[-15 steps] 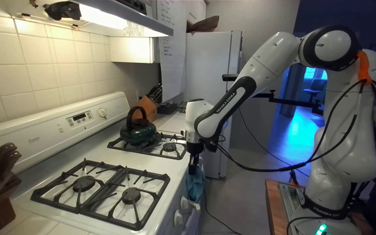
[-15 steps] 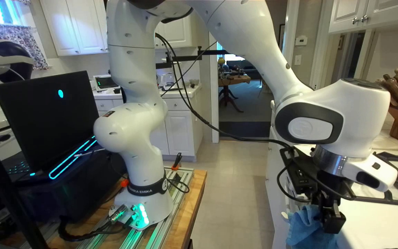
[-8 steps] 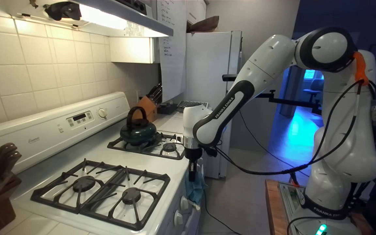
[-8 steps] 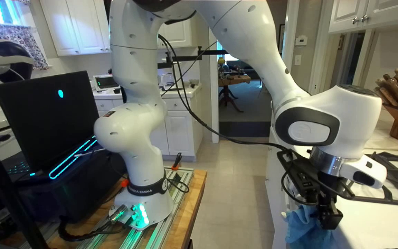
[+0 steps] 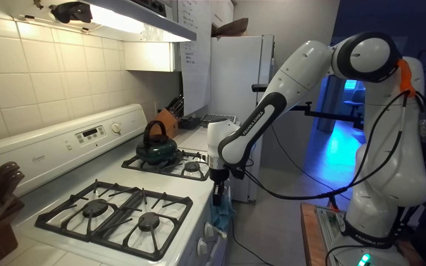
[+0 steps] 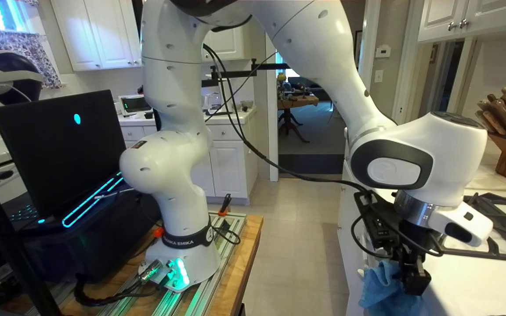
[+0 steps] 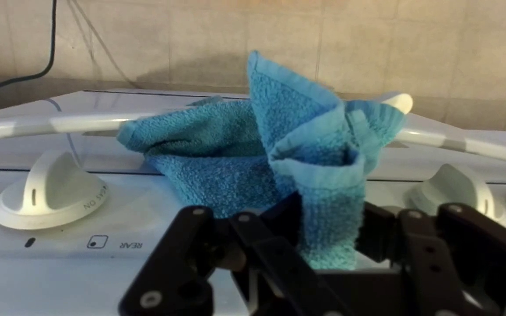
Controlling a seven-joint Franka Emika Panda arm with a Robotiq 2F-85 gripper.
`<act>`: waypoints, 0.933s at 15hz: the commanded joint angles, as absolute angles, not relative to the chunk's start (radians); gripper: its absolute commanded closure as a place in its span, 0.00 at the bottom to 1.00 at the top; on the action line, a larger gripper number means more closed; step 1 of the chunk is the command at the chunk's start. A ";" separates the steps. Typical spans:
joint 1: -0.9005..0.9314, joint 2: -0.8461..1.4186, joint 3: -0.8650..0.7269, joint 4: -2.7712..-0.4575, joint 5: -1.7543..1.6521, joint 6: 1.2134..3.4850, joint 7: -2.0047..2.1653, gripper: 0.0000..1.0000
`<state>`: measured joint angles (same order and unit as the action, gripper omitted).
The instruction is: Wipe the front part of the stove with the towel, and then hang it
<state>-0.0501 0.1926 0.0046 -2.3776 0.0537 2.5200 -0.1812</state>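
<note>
The towel lies bunched over the white handle at the front of the stove, between the knobs on either side, and the claw seems to have hold of it from above. The fingers stand partly apart, most likely because folded cloth fills the gap; the exact line of contact is hidden behind a strip of towel. The claw points nearly straight down at the front edge, a pose that would suit laying the cloth across the handle or tucking it behind, so this looks like the hanging step rather than the wiping. Whether any cloth passes behind the handle does not show. The kettle sits toward the back of the stove, where it is probably out of the way.

In the wrist view the towel's long axis runs mostly along the handle, from a blunt fold on the left to a short fan of cloth on the right. One hemmed corner points to the top of that view, away from the stove. In an exterior view the towel droops below the claw, its length closer to vertical
</note>
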 commanded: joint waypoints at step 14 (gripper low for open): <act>-0.070 0.204 -0.020 -2.372 0.129 2.511 -0.056 0.97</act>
